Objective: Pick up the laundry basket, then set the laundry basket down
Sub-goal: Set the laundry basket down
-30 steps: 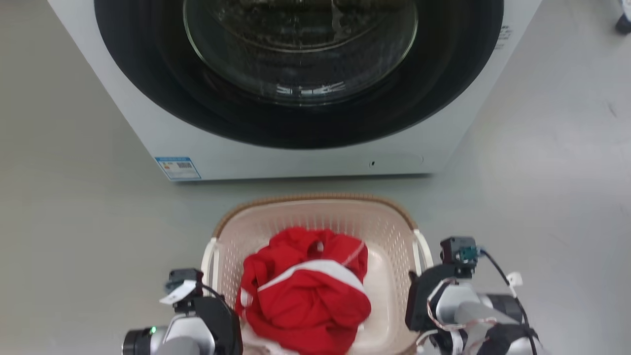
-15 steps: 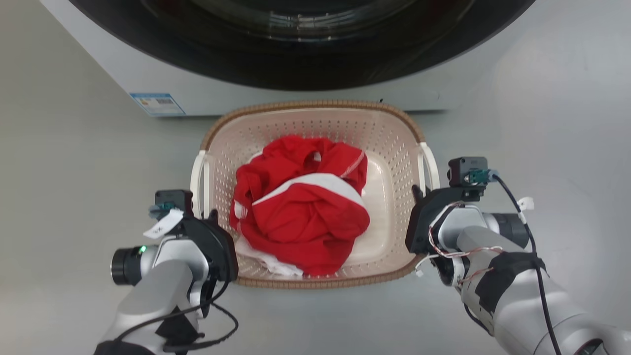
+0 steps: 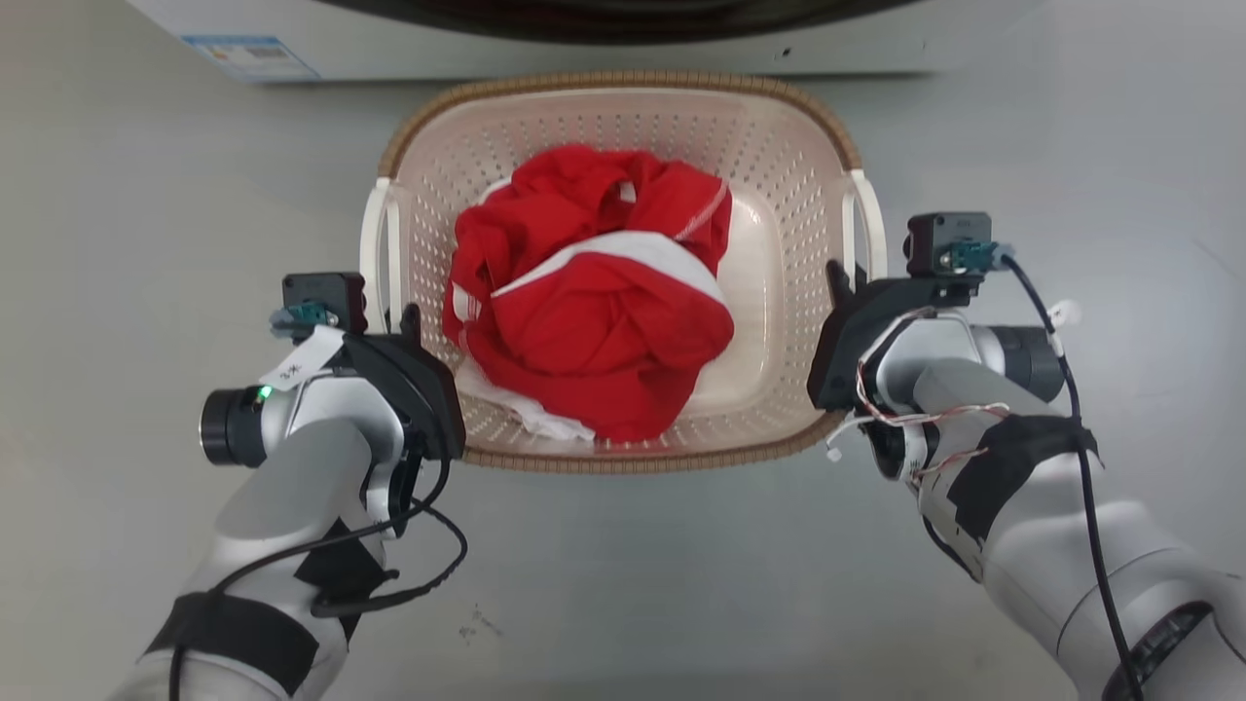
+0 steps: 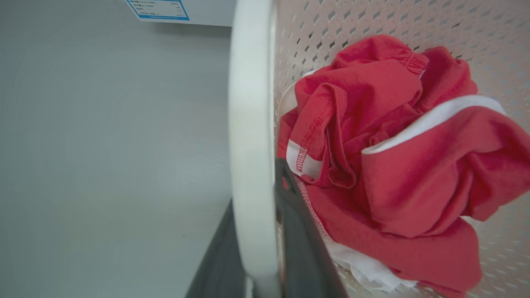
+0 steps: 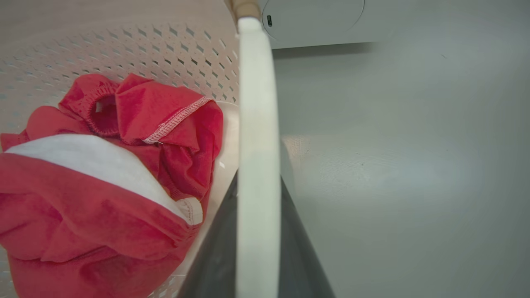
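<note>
**Item:** laundry basket (image 3: 623, 80), cream, perforated, brown rim.
**Location:** directly in front of the washer (image 3: 438, 44), far rim close to its base, over grey floor (image 3: 623, 584). Cannot tell whether resting on that floor or held just clear of it.
**Contents:** red garment (image 3: 594, 302) with white band, heaped slightly toward the left side.

**Left claw** (image 3: 401, 319): closed around the left handle (image 4: 248, 124), one dark finger on each side, no visible gap. Placed at the near end of the bar.
**Right claw** (image 3: 843, 282): likewise clamped on the right handle (image 5: 256, 124), straddling the white bar, also at its near end.

**Step in hand, as judged:** two-armed carry of the basket, at floor level.

**Handling notes:**
- Move both wrists together and at equal height.
- Avoid pulling apart or squeezing inward, to spare thin and probably flexible handles.
- Expect droop at the far rim, given grips set toward the near end. Counter with a slight upward wrist tilt.
- Allow for a small lean toward the heavier left side.
- Keep the far rim off the washer front.
- Open only with the base flat on the floor.
</note>
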{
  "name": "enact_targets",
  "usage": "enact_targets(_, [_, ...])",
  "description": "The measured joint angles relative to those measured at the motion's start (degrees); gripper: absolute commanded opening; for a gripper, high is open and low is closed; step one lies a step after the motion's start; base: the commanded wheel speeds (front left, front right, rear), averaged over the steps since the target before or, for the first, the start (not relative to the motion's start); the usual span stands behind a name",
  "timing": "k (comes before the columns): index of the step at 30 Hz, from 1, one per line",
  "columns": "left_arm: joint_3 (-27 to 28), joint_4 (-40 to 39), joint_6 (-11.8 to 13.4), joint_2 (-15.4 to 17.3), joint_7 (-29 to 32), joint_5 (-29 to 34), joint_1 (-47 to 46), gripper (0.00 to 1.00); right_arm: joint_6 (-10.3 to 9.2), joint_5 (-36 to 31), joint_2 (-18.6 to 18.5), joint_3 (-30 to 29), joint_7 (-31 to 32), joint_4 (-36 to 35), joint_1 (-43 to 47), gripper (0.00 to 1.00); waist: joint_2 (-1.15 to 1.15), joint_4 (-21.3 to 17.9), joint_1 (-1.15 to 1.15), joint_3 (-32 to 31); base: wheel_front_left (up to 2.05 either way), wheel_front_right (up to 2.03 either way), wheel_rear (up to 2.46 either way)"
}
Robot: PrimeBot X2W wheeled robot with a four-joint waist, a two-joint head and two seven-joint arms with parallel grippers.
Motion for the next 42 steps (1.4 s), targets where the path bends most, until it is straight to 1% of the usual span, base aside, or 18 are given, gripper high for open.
enact_targets(8, [0.5,0.0,0.0,0.3,-1.5,0.4,-4.5,0.0,0.0,-0.6,-0.2,-0.1,-1.5,0.4,-4.7,0.0,0.0,0.2,0.0,6.7,0.0,0.0,0.0])
enact_targets(16, [0.4,0.9,-0.4,0.0,-3.1,1.0,-5.9,0.0,0.0,-0.9,-0.2,0.1,-3.1,0.9,-5.5,0.0,0.0,0.4,-0.01,11.6,0.0,0.0,0.0])
enact_targets(36, [0.4,3.2,-1.1,-0.5,-5.9,1.9,-8.6,0.0,0.01,-0.9,-0.2,1.0,-5.4,1.6,-7.4,0.0,-0.01,0.6,-0.02,14.6,0.0,0.0,0.0])
enact_targets(37, [0.4,3.3,-1.1,-0.5,-6.0,1.9,-8.6,0.0,0.01,-0.9,-0.1,1.1,-5.5,1.6,-7.5,0.02,-0.01,0.7,-0.01,14.6,0.0,0.0,0.0])
enact_targets(39, [0.4,3.5,-1.1,-0.6,-6.1,1.9,-8.7,0.0,0.01,-1.0,-0.1,1.4,-5.8,1.8,-7.6,0.23,-0.01,0.7,-0.02,14.8,0.0,0.0,0.0])
enact_targets(40, [0.4,3.5,-1.1,-0.6,-6.2,1.9,-8.9,0.0,0.01,-1.0,-0.1,1.5,-5.9,2.0,-7.6,0.31,-0.01,0.7,-0.02,14.8,0.0,0.0,0.0])
enact_targets(41, [0.4,3.6,-1.3,-0.7,-6.2,1.9,-9.2,0.24,0.01,-1.0,-0.1,1.6,-5.9,2.0,-7.6,0.44,-0.01,0.7,-0.02,14.9,0.0,0.0,0.0])
enact_targets(42, [0.4,3.6,-1.5,-0.8,-6.4,1.9,-9.3,0.36,0.02,-1.0,-0.1,1.7,-5.9,2.0,-7.6,0.54,-0.01,0.7,-0.02,14.9,0.0,0.0,0.0])
